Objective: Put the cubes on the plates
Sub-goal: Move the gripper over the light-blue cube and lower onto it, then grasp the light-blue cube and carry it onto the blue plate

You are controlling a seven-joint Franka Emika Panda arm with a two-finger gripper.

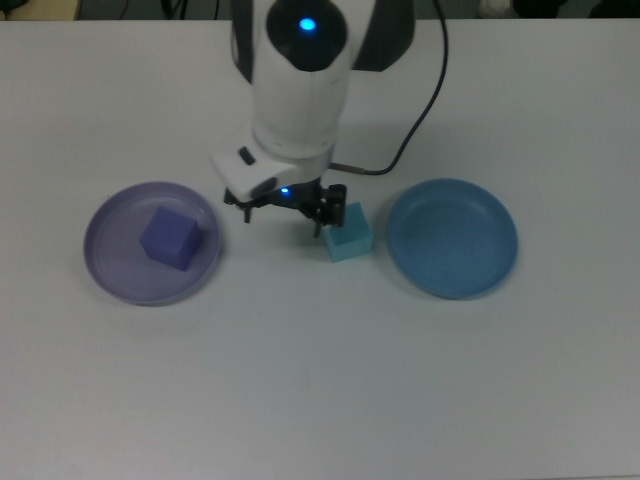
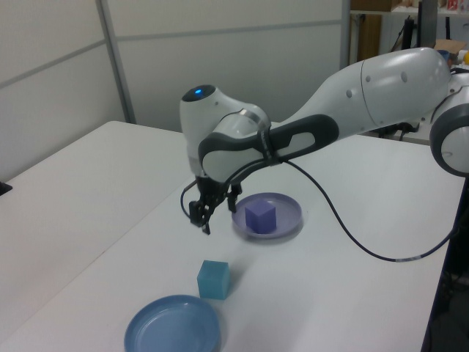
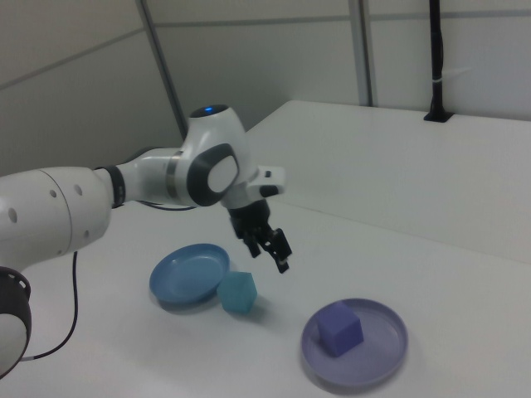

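one cube is done: in the top view the purple cube [image 1: 168,238] sits on the lavender plate [image 1: 110,270], corners skewed; the turquoise cube [image 1: 348,231] lies on the table beside the blue plate [image 1: 452,238], slightly turned, no long axis

left view: the gripper [image 2: 203,214] hangs above it, likely lining up a grasp

right view: fingers parted, empty

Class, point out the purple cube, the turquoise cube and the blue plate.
purple cube [image 1: 168,238], top view, top face.
turquoise cube [image 1: 349,232], top view, top face.
blue plate [image 1: 452,238], top view, bare middle.
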